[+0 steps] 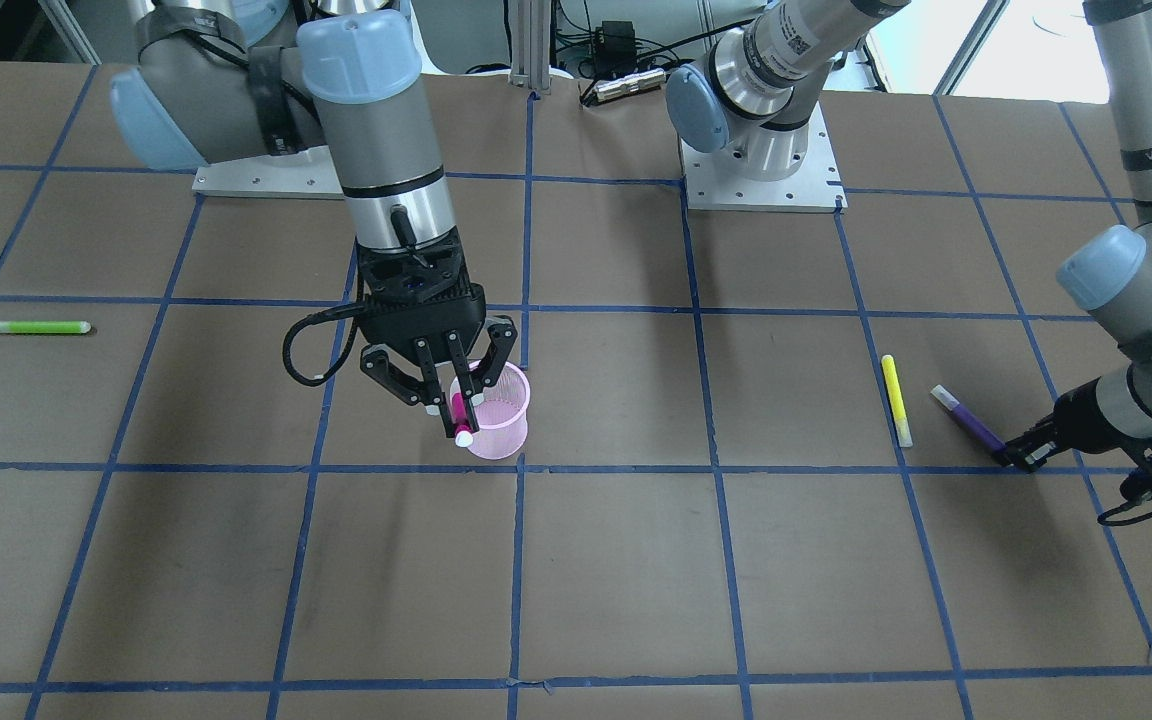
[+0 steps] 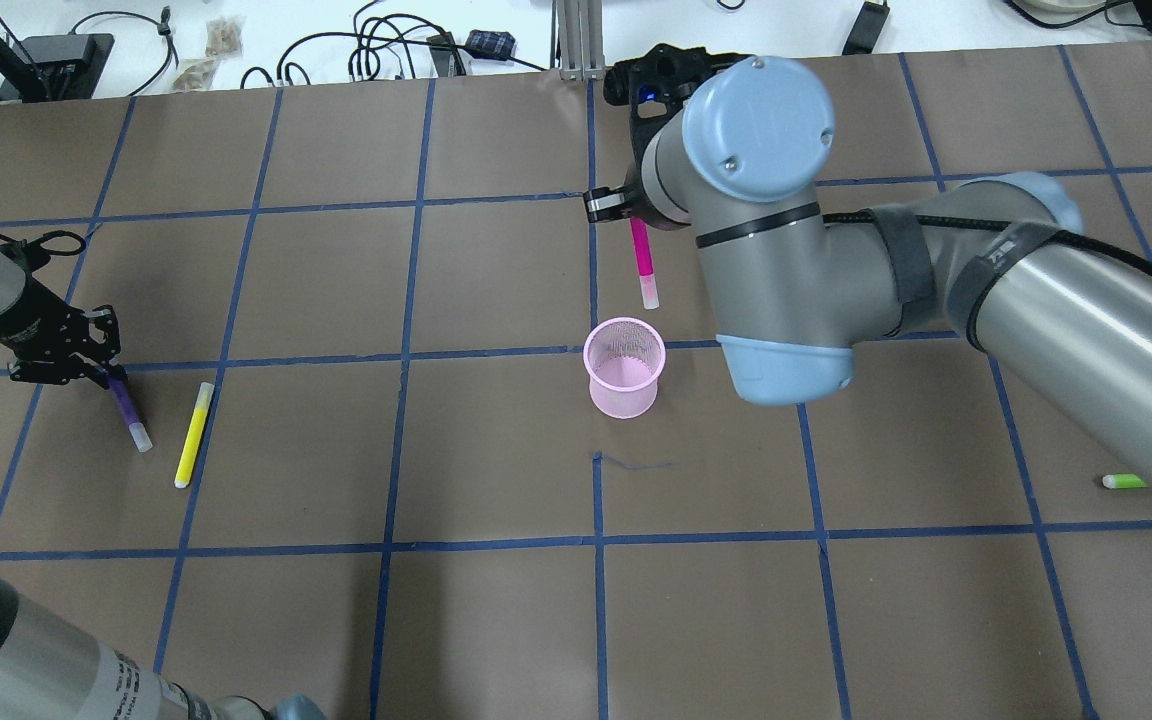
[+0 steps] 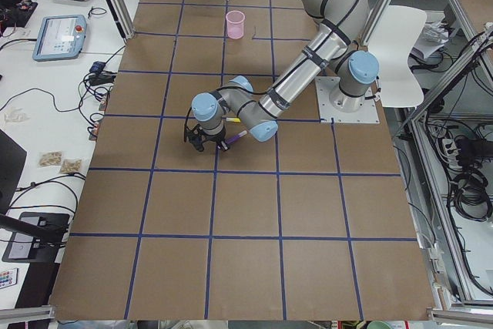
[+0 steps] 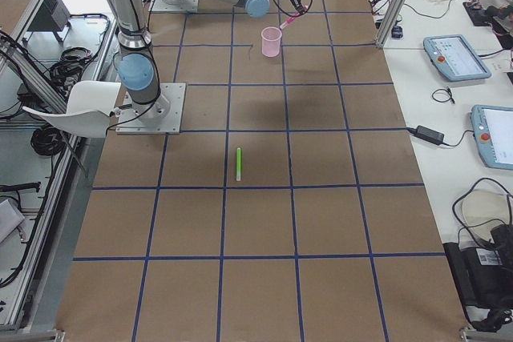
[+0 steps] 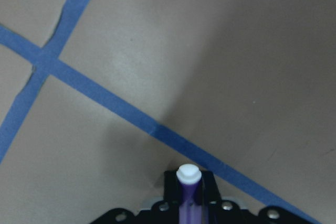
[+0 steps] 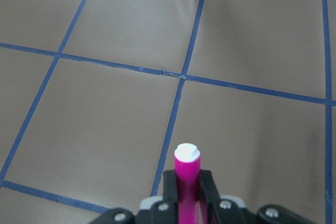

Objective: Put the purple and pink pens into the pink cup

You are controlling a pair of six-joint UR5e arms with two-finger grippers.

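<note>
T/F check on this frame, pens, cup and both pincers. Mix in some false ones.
1. The right pincer is shut on the pink pen. True.
2. The pink pen sits inside the pink cup. False: it is held in the air near the cup, which looks empty in the overhead view.
3. The left pincer grips the purple pen at one end. True.
4. The yellow pen stands in the cup. False: it lies flat on the table beside the purple pen.
5. The green pen lies next to the yellow pen. False: it lies alone on the robot's right side of the table.
</note>
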